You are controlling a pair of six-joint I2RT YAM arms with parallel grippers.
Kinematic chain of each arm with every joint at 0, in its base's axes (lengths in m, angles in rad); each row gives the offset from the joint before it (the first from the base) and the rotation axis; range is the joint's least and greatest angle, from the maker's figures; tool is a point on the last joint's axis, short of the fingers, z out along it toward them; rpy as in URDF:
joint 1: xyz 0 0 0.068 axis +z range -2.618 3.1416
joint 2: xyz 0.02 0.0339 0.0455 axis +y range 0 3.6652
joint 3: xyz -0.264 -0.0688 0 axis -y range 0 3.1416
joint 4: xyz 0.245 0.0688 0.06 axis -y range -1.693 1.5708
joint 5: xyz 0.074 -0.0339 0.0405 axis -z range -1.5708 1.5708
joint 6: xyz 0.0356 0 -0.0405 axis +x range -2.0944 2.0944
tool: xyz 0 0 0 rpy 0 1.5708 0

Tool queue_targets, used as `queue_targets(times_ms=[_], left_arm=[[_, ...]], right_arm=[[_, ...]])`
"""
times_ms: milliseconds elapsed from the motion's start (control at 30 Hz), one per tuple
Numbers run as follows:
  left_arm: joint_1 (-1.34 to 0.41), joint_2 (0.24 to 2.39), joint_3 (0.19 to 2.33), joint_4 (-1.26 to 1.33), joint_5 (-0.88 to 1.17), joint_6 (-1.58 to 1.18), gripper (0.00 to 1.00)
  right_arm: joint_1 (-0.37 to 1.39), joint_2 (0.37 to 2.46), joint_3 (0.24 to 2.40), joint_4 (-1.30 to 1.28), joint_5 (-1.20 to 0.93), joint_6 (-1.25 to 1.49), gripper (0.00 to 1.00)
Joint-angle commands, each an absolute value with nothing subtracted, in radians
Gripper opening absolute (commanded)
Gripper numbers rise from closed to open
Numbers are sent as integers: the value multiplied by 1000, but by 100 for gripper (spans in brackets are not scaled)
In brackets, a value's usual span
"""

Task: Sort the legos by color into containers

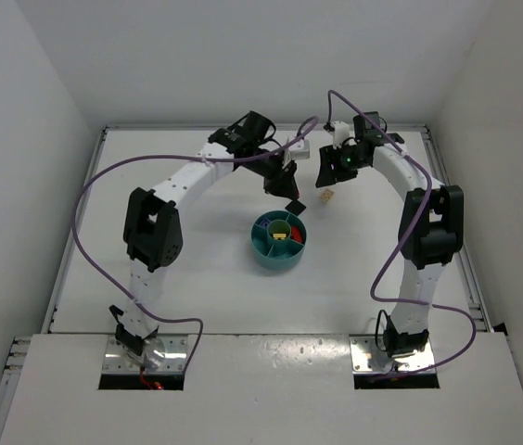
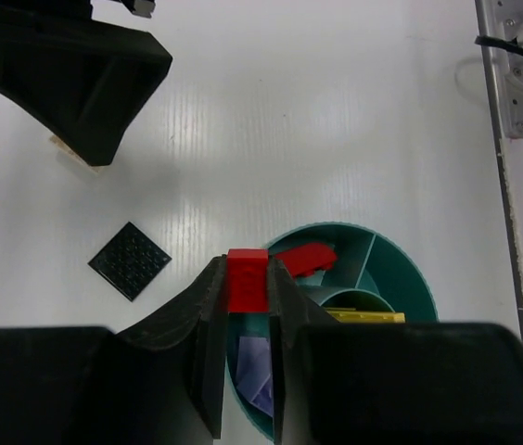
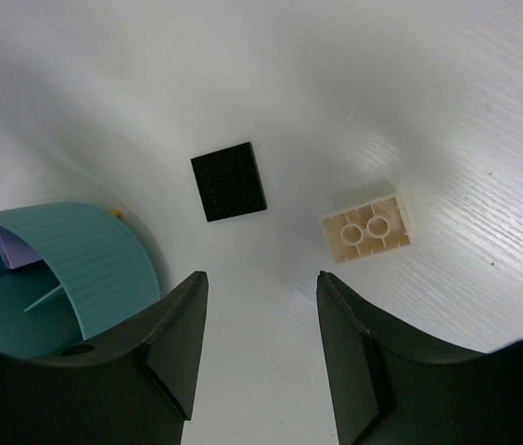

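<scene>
My left gripper [image 2: 247, 271] is shut on a small red lego [image 2: 247, 283] and hangs over the far rim of the teal dish [image 2: 401, 273], whose wedges are the containers. Inside lie another red lego [image 2: 305, 260], a yellow one [image 2: 363, 316] and a lavender one [image 2: 257, 366]. A flat black lego [image 3: 232, 182] and a tan brick [image 3: 366, 228], lying hollow side up, rest on the table behind the dish [image 1: 279, 239]. Above the table near them, my right gripper [image 3: 261, 278] stands open with nothing between its fingers. From above, the left gripper [image 1: 285, 185] and right gripper [image 1: 326, 171] are close together.
The right arm's dark finger [image 2: 67, 74] reaches into the left wrist view and partly covers the tan brick [image 2: 71, 153]. A white block [image 1: 299, 146] sits on the left arm's wrist. Purple cables loop from both arms. White walls enclose the table.
</scene>
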State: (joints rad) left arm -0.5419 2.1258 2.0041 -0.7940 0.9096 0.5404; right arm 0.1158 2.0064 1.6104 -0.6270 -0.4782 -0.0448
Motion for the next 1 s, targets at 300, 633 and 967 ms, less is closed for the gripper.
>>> queue_targets(times_ms=[300, 633, 967], left_arm=[[-580, 2102, 1971, -989, 982, 721, 4], [-610, 2102, 1953, -960, 973, 730, 4], [-629, 2120, 1953, -904, 954, 675, 9]], right_arm=[[123, 1956, 1589, -588, -480, -44, 51], [123, 1938, 1571, -588, -471, -44, 51], [123, 1910, 1543, -588, -462, -54, 51]])
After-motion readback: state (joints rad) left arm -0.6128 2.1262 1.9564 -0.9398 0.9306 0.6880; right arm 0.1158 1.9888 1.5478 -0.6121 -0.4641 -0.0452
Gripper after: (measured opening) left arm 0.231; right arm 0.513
